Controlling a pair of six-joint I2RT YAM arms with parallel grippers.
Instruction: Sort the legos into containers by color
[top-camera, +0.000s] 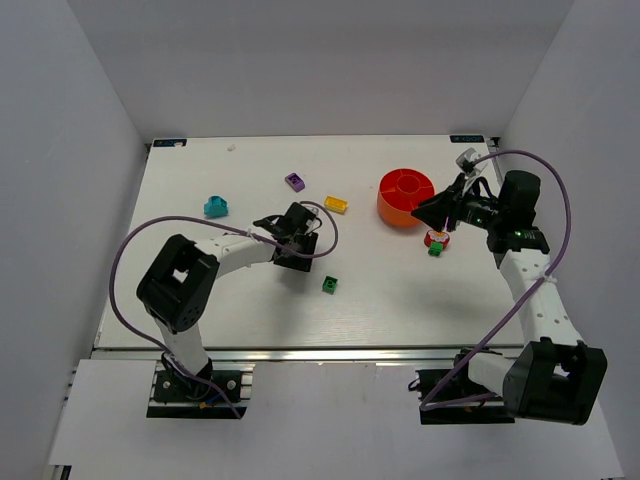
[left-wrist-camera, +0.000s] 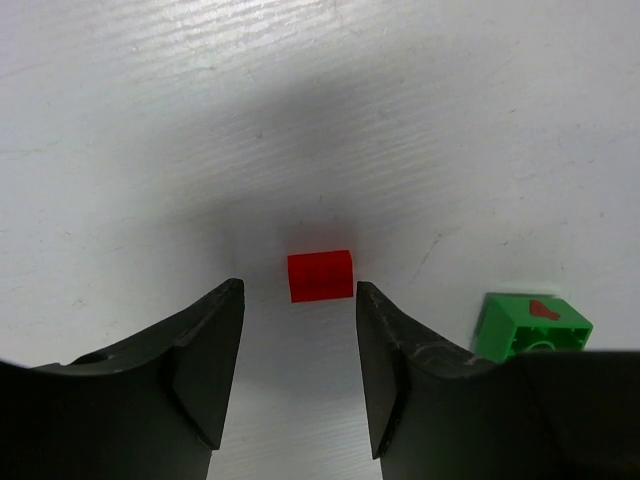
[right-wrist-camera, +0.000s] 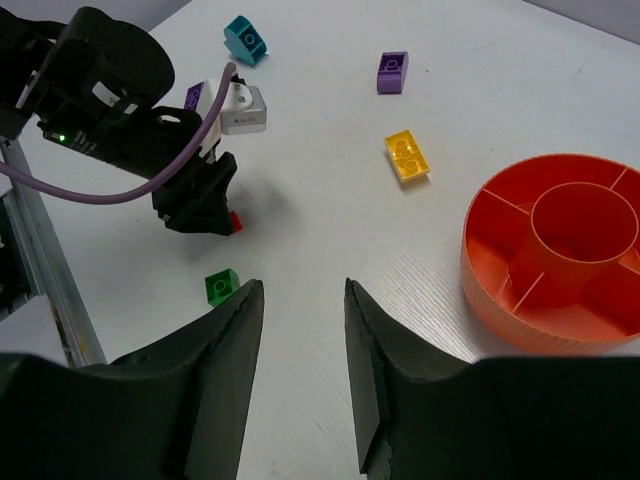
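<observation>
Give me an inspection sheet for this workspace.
Surface: white table, no spills seen.
Job's things: orange bowl, visible compartments empty; loose teal brick, purple brick, yellow brick, green brick, red brick; red and green pieces beside bowl.
Clutter: nothing seen.
Hands: left hand open, red brick just ahead of its gap; right hand open, empty.
Cables: left purple cable and right purple cable loop free above table.
Surroundings: white walls.
</observation>
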